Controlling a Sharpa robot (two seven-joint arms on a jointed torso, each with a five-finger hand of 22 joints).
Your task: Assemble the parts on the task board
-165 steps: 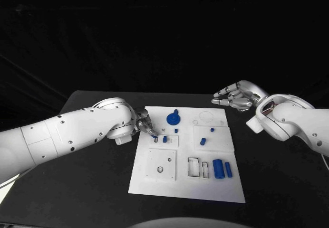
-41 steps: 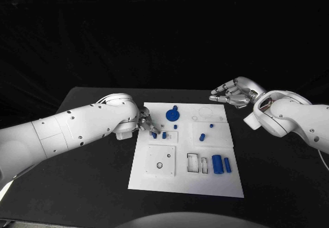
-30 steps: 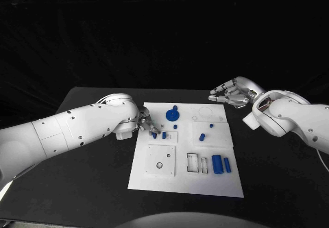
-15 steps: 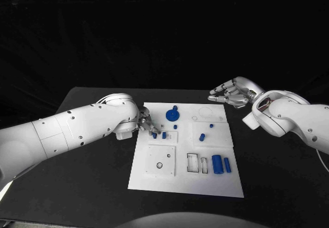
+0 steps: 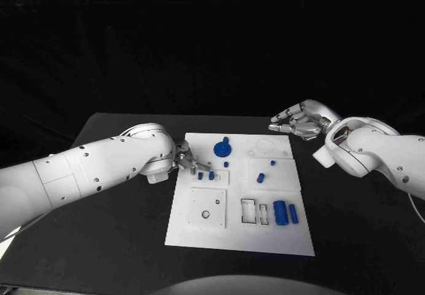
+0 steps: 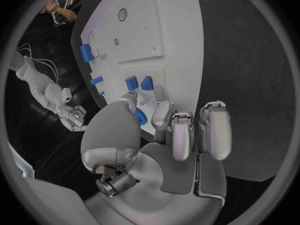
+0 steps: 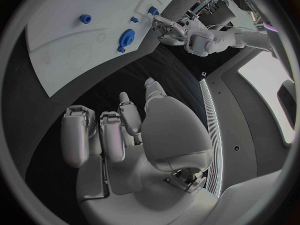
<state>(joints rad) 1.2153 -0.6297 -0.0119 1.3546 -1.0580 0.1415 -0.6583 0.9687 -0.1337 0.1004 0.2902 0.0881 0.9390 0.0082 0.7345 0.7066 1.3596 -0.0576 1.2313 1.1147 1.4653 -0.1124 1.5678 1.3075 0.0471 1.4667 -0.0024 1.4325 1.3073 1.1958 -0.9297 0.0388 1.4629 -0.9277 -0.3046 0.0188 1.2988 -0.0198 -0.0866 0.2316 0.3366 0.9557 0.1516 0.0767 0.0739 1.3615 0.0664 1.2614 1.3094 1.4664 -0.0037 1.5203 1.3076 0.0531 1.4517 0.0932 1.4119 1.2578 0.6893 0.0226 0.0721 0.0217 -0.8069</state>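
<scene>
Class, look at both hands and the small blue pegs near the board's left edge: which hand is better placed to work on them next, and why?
The left hand, probably. Its fingertips sit at the task board's left edge, right beside the two small blue pegs. The right hand hangs beyond the board's far right corner, over bare table, holding nothing.

No legible text, labels or numbers anywhere.
</scene>
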